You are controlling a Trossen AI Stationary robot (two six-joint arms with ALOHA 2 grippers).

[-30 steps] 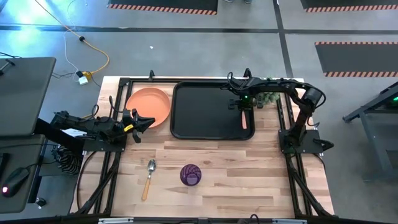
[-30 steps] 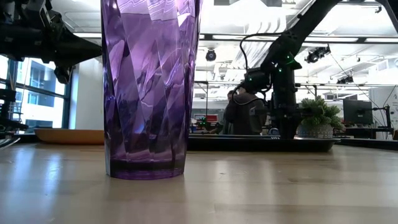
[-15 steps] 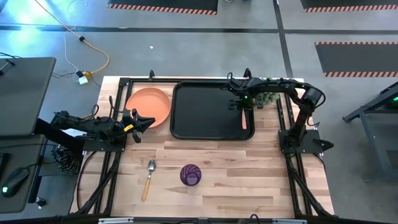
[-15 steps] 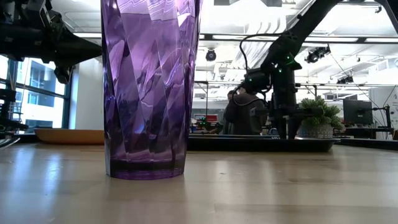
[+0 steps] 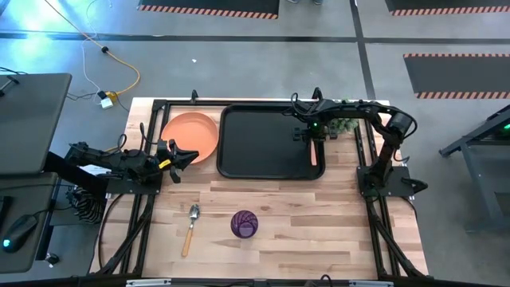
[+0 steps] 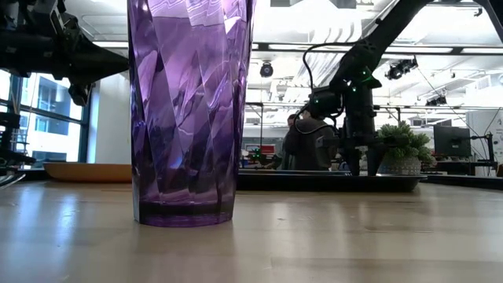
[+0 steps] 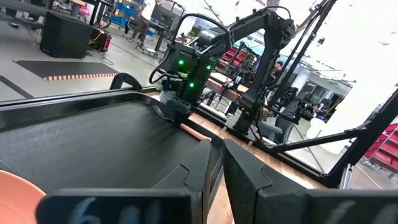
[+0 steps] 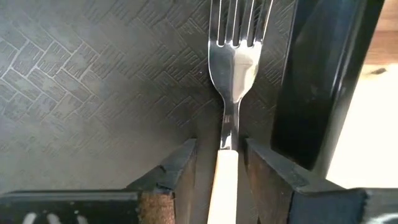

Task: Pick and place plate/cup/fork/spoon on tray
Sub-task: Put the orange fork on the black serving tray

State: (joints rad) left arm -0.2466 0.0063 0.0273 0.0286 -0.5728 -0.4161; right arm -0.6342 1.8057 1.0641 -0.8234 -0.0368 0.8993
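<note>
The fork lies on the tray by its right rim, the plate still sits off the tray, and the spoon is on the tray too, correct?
Not quite: the spoon lies on the wooden table beside the cup, as the high view shows. The fork is on the tray; the plate is off it.

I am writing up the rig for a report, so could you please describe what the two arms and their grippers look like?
Both arms are dark, nearly black, built of jointed segments with black cables along them. The right arm shows small green lights near its wrist. The left arm carries a white label and a yellow mark close to the left gripper. The right gripper has two flat, angular black fingers.
</note>
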